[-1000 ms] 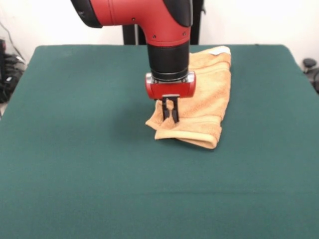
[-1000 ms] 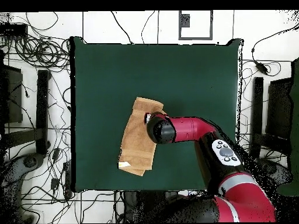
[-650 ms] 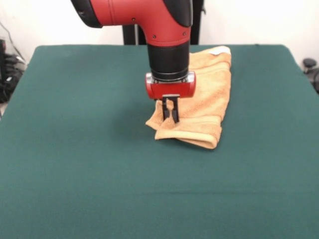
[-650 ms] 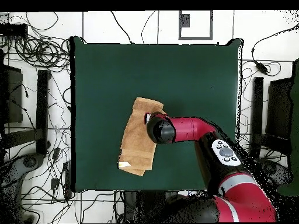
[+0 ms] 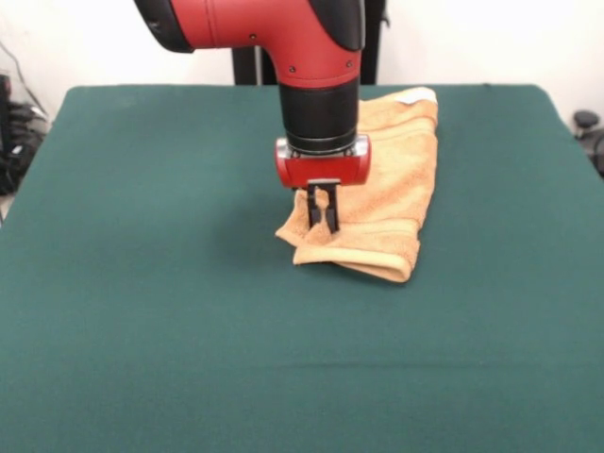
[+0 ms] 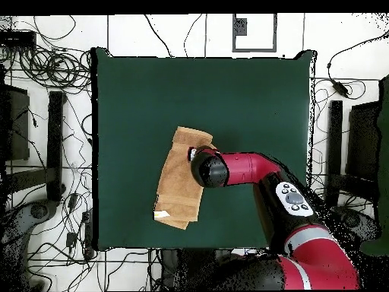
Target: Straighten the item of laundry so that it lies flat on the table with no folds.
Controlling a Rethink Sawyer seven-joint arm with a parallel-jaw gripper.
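A big dark green tabletop [image 5: 151, 311] fills most of the front view, with a pale wall behind it. An orange-tan towel [image 5: 396, 198] lies on the far half of it, a bit to the right of the middle. The towel is folded over on itself into a long strip. Its near end makes a thick rolled edge, and a small white tag [image 5: 413, 95] shows at its far corner. The red and black arm [image 5: 302, 57] comes down from the top. Its gripper [image 5: 323, 215] points straight down at the near left corner of the towel. The two thin black jaws stand close together with only a slim gap between them. They may be pinching a bit of the towel's edge, but I cannot tell for sure from here.

From above, the green tabletop [image 6: 228, 99] sits on a pale floor with many black cables [image 6: 45, 61] around it. The towel [image 6: 178, 186] lies as a slanted strip left of the middle, toward the bottom edge. The white tag [image 6: 161, 215] is at its lower left corner. The arm [image 6: 251, 171] reaches in from the bottom right. Its round end covers the towel's upper right edge and hides the jaws.
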